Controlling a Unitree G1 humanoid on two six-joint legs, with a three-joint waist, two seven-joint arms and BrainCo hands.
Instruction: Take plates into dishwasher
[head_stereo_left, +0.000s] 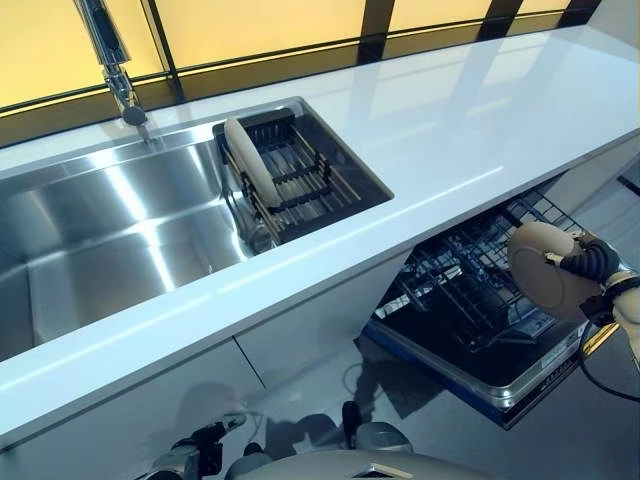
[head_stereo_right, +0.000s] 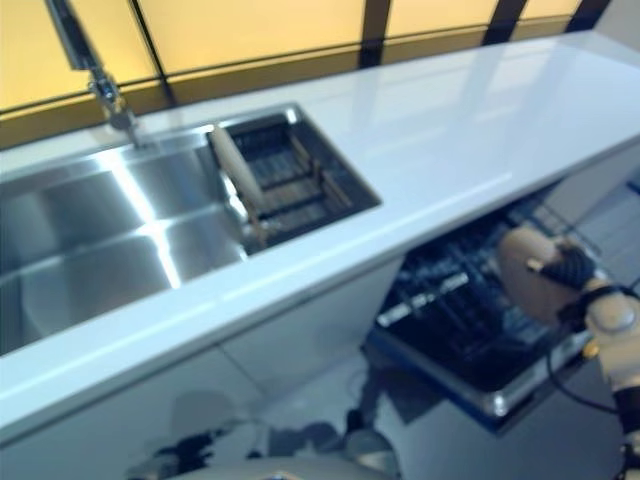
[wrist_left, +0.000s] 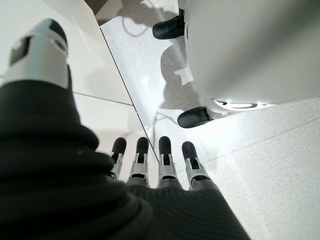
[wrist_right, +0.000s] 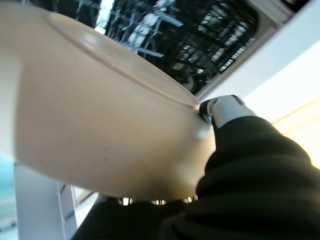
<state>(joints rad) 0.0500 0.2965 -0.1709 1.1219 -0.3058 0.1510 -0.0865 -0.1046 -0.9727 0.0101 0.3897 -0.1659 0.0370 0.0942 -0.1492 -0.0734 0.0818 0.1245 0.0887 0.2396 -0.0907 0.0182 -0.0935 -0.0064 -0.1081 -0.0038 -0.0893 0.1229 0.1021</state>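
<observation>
— What is lying along the white counter (head_stereo_left: 470, 120)?
— Nearest, the left hand (wrist_left: 150, 165) is hanging low over the floor (wrist_left: 260, 160), fingers straight. The right hand (head_stereo_left: 590, 262) is pinching a beige plate (head_stereo_left: 545, 268) above the open dishwasher rack (head_stereo_left: 470, 300).
— And farther back?
— Another plate (head_stereo_left: 250, 160) is standing in the sink's (head_stereo_left: 100, 230) drying rack (head_stereo_left: 295, 170).
</observation>
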